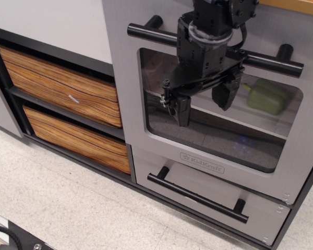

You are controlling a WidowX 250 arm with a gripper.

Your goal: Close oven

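The oven (126,104) has a large silver-grey door with a rounded clear window (214,140) and a long black bar handle (151,34). The door stands shut, flush with the cabinet front. Through the window I see a grey rack and a green object (268,97) on it. My black gripper (203,102) hangs in front of the window, just below the bar handle. Its two fingers (181,108) are spread apart with nothing between them.
Below the door is a shallow silver KidKraft drawer (198,179) with a shorter black handle (198,196). Two wood-grain drawers (57,86) sit in a black frame at left. Pale speckled floor (68,208) lies in front. A wooden countertop edge (297,5) is at top right.
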